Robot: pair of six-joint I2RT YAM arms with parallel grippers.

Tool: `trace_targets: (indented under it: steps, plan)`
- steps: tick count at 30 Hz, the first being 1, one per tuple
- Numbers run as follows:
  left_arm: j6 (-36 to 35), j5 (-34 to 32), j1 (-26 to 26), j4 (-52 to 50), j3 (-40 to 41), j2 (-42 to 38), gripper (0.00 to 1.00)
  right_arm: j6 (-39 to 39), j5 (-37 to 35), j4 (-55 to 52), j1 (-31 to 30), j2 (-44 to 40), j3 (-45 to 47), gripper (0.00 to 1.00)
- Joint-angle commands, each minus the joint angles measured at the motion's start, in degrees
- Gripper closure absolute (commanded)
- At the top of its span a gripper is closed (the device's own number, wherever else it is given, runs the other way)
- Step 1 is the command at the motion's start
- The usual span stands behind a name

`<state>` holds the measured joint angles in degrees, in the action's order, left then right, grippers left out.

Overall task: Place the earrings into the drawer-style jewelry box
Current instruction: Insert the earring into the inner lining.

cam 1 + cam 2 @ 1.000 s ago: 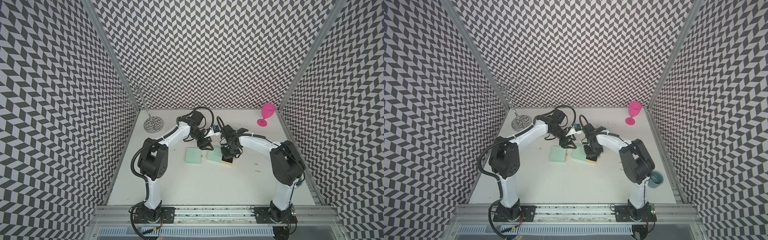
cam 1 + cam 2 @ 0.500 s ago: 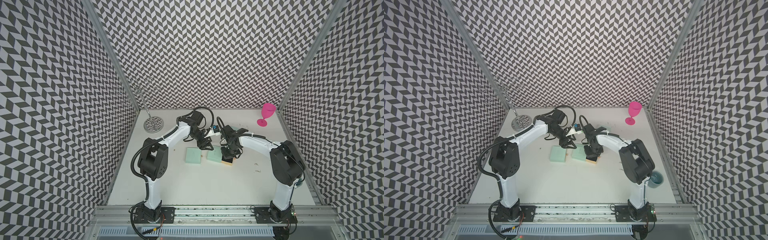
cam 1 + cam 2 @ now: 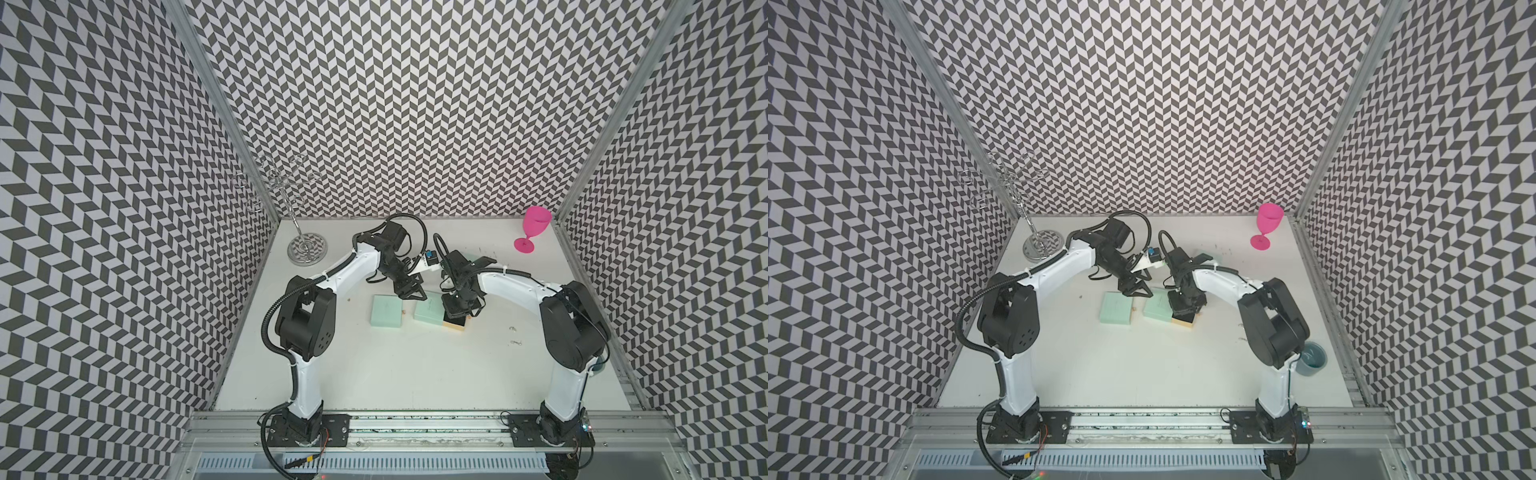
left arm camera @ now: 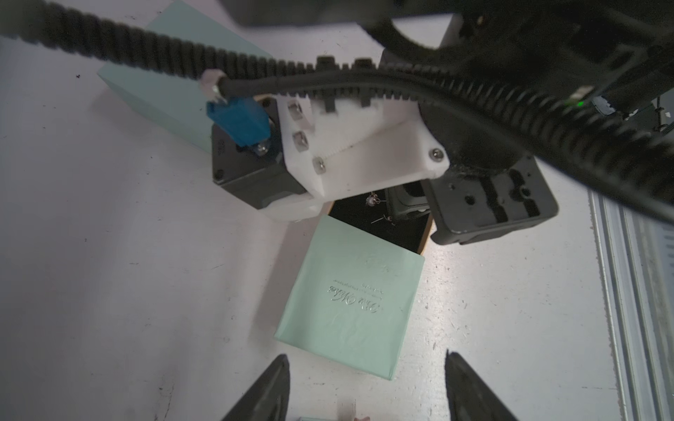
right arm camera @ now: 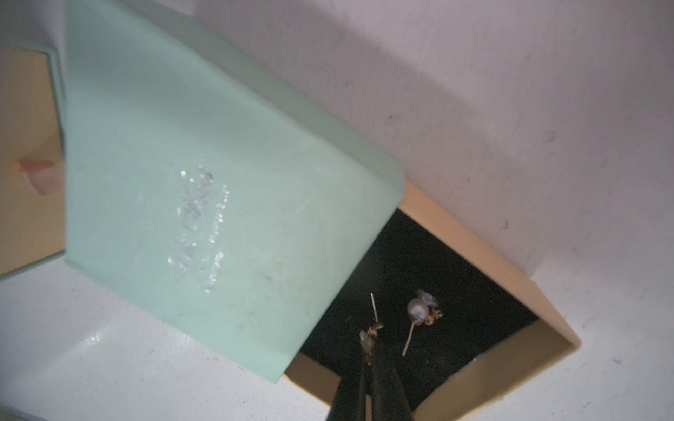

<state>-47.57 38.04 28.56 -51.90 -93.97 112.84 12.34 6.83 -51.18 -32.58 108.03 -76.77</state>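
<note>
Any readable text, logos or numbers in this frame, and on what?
On the mint jewelry box sleeve, left wrist view: silver script logo, upside down, too stylised to read.
Small line beside it: too small.
Same lettering in the right wrist view: blurred.
No other text visible.

Bright and even in both top views, lit from overhead, with only soft pale shadows on the white table [image 3: 415,374], sharp focus throughout, and a wide-angle stretch of the chevron walls [image 3: 104,208] toward the frame edges. Dimmer and greyer at the left wrist, with a dark, slightly blurred cable conduit [image 4: 146,47] close across the lens. Dimmest at the right wrist, tinted mauve, with glints off the silver lettering [image 5: 198,226] on the mint box sleeve [image 5: 255,145] beside a near-black drawer interior [image 5: 419,273].
</note>
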Motion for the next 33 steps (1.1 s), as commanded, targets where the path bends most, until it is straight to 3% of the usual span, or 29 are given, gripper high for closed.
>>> trace_targets:
  steps: [1,33]
  plan:
    - [-1.3,0.6,-0.3,-0.8,-0.2,-0.6,0.32,-0.8,-0.9,0.7,-0.5,0.2,0.6,0.93]
    - [-1.3,0.5,-0.5,-0.4,1.0,-1.0,0.32,-1.3,-0.1,2.7,-1.1,1.7,1.5,0.94]
